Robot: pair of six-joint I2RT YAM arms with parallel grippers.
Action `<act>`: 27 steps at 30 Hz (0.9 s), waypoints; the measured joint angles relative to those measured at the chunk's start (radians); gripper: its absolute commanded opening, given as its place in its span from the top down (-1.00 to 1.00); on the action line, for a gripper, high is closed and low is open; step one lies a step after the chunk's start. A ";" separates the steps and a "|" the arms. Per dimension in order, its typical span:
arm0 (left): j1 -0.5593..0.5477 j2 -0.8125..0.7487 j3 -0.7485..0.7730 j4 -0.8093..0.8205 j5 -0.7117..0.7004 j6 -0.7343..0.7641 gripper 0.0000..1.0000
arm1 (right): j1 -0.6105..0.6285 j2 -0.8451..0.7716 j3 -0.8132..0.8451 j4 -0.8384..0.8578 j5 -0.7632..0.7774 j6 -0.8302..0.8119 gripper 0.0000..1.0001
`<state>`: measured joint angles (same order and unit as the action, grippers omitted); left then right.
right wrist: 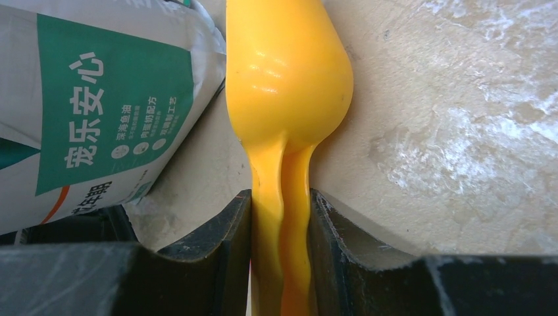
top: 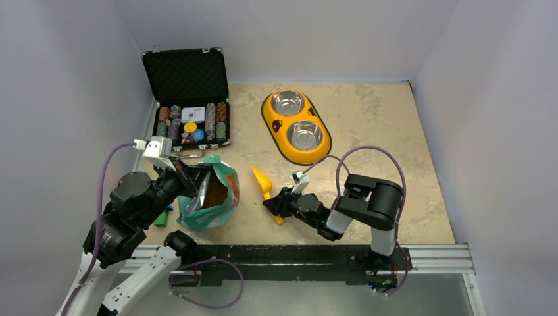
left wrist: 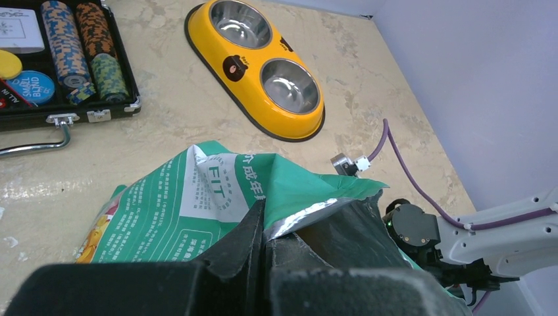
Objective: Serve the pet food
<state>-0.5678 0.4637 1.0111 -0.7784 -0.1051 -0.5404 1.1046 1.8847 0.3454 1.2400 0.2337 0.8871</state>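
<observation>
- Closest to the lens, my left gripper (left wrist: 264, 227) is pinched tight on the rim of the green pouch (left wrist: 197, 197).
- Beyond it the table (top: 375, 118) bears the chip case (top: 187, 79) and the yellow double bowl (top: 277, 125).
- Brown pet food (top: 214, 192) sits inside the gaping pouch.
- Just beside the pouch, my right gripper (right wrist: 279, 210) clamps the yellow scoop (right wrist: 286, 85) by its handle.

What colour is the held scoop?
The scoop is yellow, clearest in the right wrist view.

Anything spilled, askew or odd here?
Nothing spilled. The pouch stands open, its rim pinched by the left fingers. The scoop sits straight, handle between the right fingers. The open poker chip case seems unrelated to feeding.
</observation>
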 measured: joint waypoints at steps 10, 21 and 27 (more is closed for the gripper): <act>0.000 -0.002 -0.006 0.006 0.012 -0.001 1.00 | 0.019 0.018 0.069 -0.055 0.055 -0.017 -0.05; 0.000 -0.002 -0.008 0.007 0.012 -0.001 1.00 | 0.099 -0.040 0.240 -0.409 0.254 -0.037 -0.22; 0.000 -0.003 -0.010 0.007 0.012 0.000 1.00 | 0.209 0.016 0.478 -0.840 0.551 0.102 -0.12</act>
<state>-0.5678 0.4603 1.0016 -0.7712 -0.0929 -0.5407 1.3132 1.9011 0.8234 0.4000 0.7845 0.9894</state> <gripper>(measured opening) 0.030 0.599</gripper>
